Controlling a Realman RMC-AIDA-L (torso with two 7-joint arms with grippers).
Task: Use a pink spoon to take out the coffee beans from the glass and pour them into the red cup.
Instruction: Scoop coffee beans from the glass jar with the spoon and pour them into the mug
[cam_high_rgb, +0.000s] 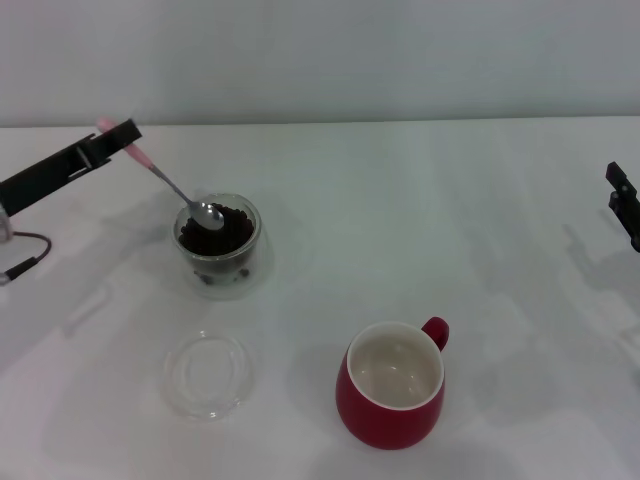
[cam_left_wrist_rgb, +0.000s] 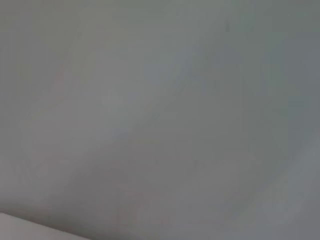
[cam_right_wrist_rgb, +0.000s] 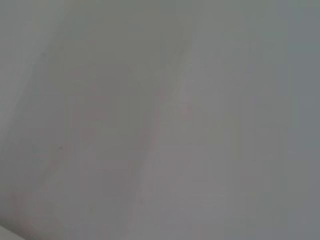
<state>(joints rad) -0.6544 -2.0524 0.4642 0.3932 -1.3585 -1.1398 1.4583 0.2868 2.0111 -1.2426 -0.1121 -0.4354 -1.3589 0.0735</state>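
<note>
Two arms show in my head view, and only the left one is busy. My left gripper (cam_high_rgb: 118, 138) reaches in from the left edge, and its dark fingers (cam_high_rgb: 108, 142) are closed tight on the pale handle of the pink spoon (cam_high_rgb: 168, 183), near that handle's upper end. From there the spoon slants down and to the right, and its shiny bowl hangs at the mouth of the glass (cam_high_rgb: 219, 246), just above the coffee beans (cam_high_rgb: 222, 236), which fill the glass as a dark heap. The glass stands upright on the white surface (cam_high_rgb: 450, 220), left of centre. Nearer to me and just in front of the glass lies a flat clear glass dish (cam_high_rgb: 208, 374), apart from it. The red cup (cam_high_rgb: 392, 398) stands upright, well to the right of the dish and nearer than the glass, with its white inside showing and its small loop handle turned away and to the right. My right gripper (cam_high_rgb: 625, 205) hangs at the far right edge, well apart from everything; I cannot tell how its fingers stand. Both wrist views give me only a plain grey-white blur, nothing I can name.
</note>
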